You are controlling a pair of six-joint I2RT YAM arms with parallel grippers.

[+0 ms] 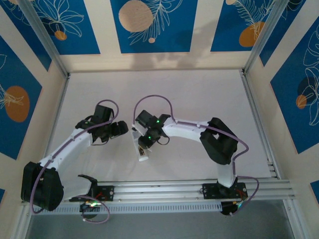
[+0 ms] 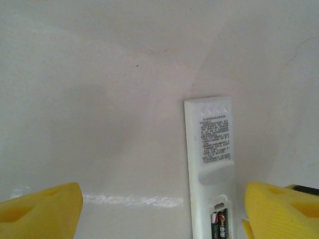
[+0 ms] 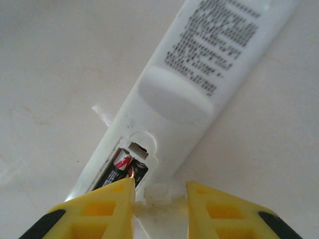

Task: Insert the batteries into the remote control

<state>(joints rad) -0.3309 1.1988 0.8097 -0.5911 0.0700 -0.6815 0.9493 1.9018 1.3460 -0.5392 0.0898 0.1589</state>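
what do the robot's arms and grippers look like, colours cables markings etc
The left arm and right arm have white links and bulky black joint housings, each trailing a mauve cable. Green lights glow near the right wrist. The left gripper and right gripper have yellow fingers with hollow cut-outs, ribbed on the inner face.

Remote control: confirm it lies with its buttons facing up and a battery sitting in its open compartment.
Wrong on one point. The remote control lies with its printed back facing up, not its buttons, as the right wrist view shows. A battery does sit in its open compartment.
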